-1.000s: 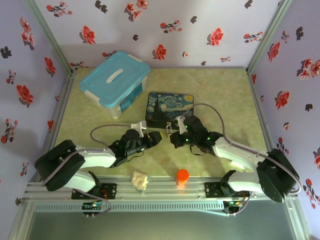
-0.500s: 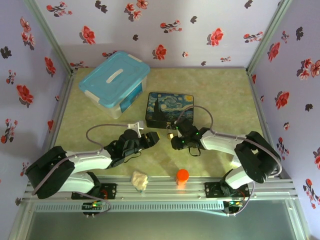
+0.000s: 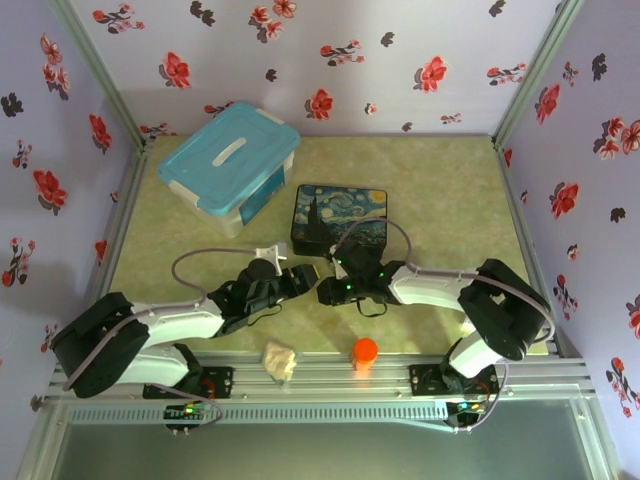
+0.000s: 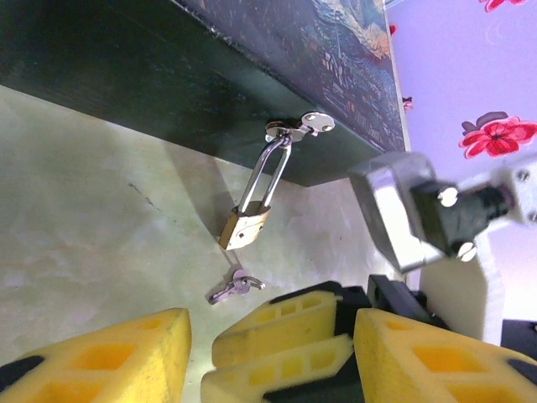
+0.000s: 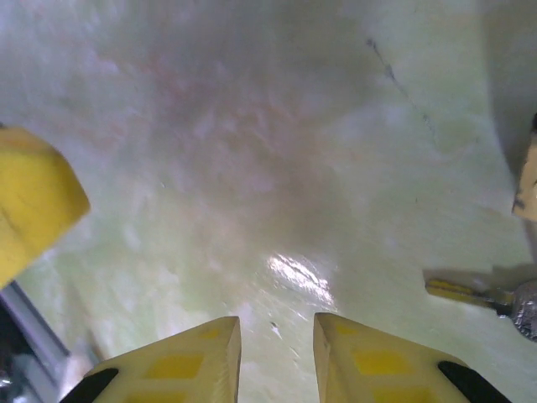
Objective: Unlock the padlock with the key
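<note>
Surface (image 3: 450, 190): pale green-yellow, marbled, glossy. There is a bright glare spot under the right wrist camera and a thin dark scratch (image 4: 141, 195) close to the box.

Room: walls (image 3: 420, 40) of lilac paper printed with red and black flowers on three sides. Aluminium posts (image 3: 98, 75) stand in the corners, and a ribbed metal rail (image 3: 320, 378) runs along the near edge.

Back left: clear tub with a blue lid (image 3: 232, 160). Centre: painted box (image 3: 340, 215) with a night-sky picture on top and its dark side facing the arms. Near edge: orange cap (image 3: 365, 350) and a crumpled pale wad (image 3: 280, 360), well apart from the box.

Padlock (image 4: 244, 228): hangs by its silver shackle from the hasp (image 4: 298, 128) on the box's dark side. The brass body is tilted and low by the surface.

Key (image 4: 233, 287): lies flat on the surface just in front of the padlock, apart from it, on a small ring. Neither pair of jaws touches it.

Left arm (image 3: 170, 320): reaches toward the box front. Left jaws are wide apart and grip nothing, with yellow fingers (image 4: 117, 361) at either side of the wrist view and the right arm's fingers between them.

Right arm (image 3: 440, 285): comes in from the right to meet the left nose to nose. Right jaws are slightly apart, fingers (image 5: 180, 361) over bare surface, holding nothing. The key lies off to their right in the wrist view.
</note>
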### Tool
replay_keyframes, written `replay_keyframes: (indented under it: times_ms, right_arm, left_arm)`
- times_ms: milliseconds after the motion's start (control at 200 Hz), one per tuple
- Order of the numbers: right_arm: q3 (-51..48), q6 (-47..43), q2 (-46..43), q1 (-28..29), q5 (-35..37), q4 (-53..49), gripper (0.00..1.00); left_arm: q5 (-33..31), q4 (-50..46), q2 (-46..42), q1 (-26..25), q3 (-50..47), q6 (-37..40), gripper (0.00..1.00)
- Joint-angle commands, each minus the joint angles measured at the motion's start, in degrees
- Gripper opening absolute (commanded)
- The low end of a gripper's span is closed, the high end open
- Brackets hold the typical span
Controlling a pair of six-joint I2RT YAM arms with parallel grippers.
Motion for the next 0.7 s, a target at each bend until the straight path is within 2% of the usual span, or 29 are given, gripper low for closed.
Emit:
replay_keyframes:
  times_ms: [0,110,200,360,560,695]
  right_arm:
    - [1.4,0.1,-3.3,-1.7,0.2,-0.7,0.29]
    - [4.1,-8.2,-5.5,-1.8,10.2,-10.7,0.29]
    - [5.7,-13.8,-3.2,-2.8,14.5,-15.4,0.31]
    - [6.5,-16.1,1.4,-4.8,13.4,-13.4,0.37]
    - [6.7,-14.7,5.4,-4.8,10.7,-10.4,0.38]
    - [3.8,-11.8,4.8,-3.9,8.1,-7.5,0.38]
  left_arm:
    - [-2.9,-2.4,-3.6,-0.3,-1.1,1.5,0.54]
    - [-5.3,-6.4,-6.9,-0.2,-1.4,2.9,0.54]
    - [-6.3,-8.5,-8.3,-0.2,-1.2,3.9,0.54]
    - [-6.4,-8.7,-7.6,-0.1,-0.9,4.0,0.54]
    - [-6.2,-7.6,-5.9,-0.1,-0.7,3.6,0.54]
    - [-6.0,-7.9,-5.2,-0.1,0.1,4.0,0.54]
